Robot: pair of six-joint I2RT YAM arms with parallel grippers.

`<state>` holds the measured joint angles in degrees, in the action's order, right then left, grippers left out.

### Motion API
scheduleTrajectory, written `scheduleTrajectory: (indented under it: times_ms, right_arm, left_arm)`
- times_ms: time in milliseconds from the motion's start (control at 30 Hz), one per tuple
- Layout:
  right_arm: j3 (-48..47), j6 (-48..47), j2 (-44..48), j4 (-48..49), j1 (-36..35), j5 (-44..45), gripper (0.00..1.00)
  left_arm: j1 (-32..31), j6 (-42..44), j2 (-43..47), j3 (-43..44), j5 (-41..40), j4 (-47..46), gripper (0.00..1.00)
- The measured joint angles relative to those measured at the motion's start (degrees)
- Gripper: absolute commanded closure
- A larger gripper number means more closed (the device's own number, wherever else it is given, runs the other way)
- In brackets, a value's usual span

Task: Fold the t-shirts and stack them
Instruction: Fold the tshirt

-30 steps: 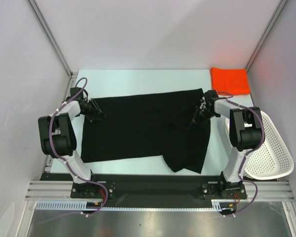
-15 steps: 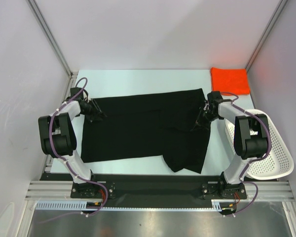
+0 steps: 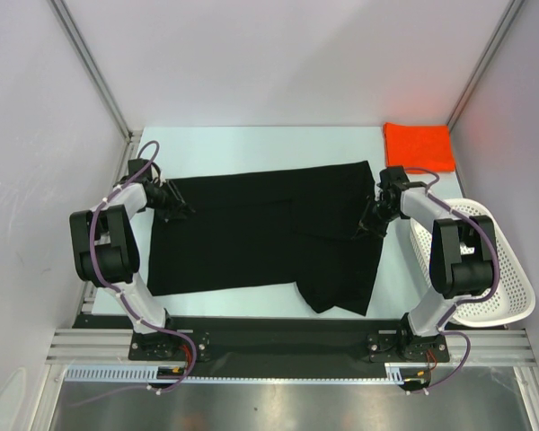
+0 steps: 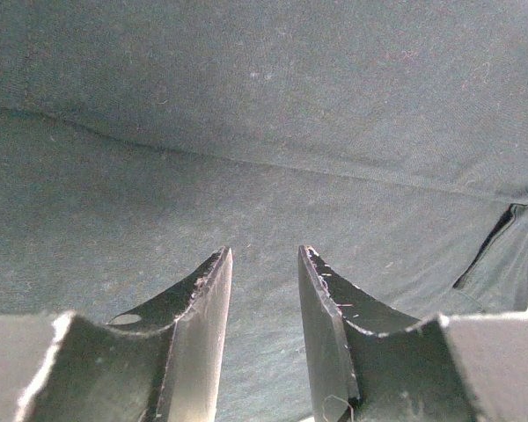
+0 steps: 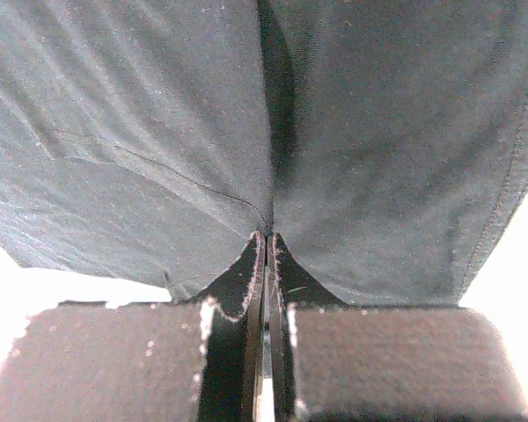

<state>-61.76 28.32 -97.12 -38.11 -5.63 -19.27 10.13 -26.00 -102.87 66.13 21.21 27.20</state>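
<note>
From above, you have the orange shirt (image 3: pixel 419 146) folded into a neat square in the far right corner of the worktop (image 3: pixel 251 148), so that one looks finished. The black shirt (image 3: pixel 251 229) lies spread across the middle, mostly flat. Its right part runs down toward the near edge in an uneven flap, with a crease where it meets the main panel. I judge it barely begun: no clean fold shows and it is well apart from the orange one, so you have all the folding and the stacking left. The left claw (image 3: pixel 178 209) sits at the shirt's far left edge and the right claw (image 3: pixel 368 226) at its right edge, just near of the orange square. The basket (image 3: pixel 503 287) stands off to the right with nothing visible in it.

At your left wrist, the claw (image 4: pixel 264 264) is open to a narrow gap, low over the black cloth (image 4: pixel 264 105). Nothing shows between its fingers, and a seam line runs across the cloth beyond them.

At your right wrist, the claw (image 5: pixel 268 242) is closed tight on a pinch of the black cloth (image 5: pixel 158 105). Folds fan out from the tips, and pale worktop shows at both sides.
</note>
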Motion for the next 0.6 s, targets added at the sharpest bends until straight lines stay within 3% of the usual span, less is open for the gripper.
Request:
scheduleTrajectory:
  times_ms: [167,267,367,400,500,600]
  right_arm:
    - [0.3,0.2,0.3,-0.2,0.2,0.6,1.0]
    - [0.4,0.2,0.3,-0.5,0.2,0.7,0.93]
    - [0.4,0.4,0.3,-1.1,0.3,0.6,0.79]
    - [0.4,0.4,0.3,-1.4,0.4,0.5,0.67]
    - [-0.6,-0.1,0.3,-3.5,0.9,2.1,0.47]
    - [-8.2,-2.5,-1.0,-5.3,1.6,5.9,0.35]
  left_arm:
    - [0.0,0.0,0.0,0.0,0.0,0.0,0.58]
    - [0.0,0.0,0.0,0.1,0.0,0.1,0.58]
    - [0.0,0.1,-0.1,0.7,-0.1,0.4,0.59]
    - [0.0,0.1,-0.1,1.0,-0.2,0.6,0.59]
    - [0.2,0.2,-0.1,3.2,-1.4,2.0,0.59]
    - [0.9,0.6,-0.2,7.0,-3.2,3.0,0.51]
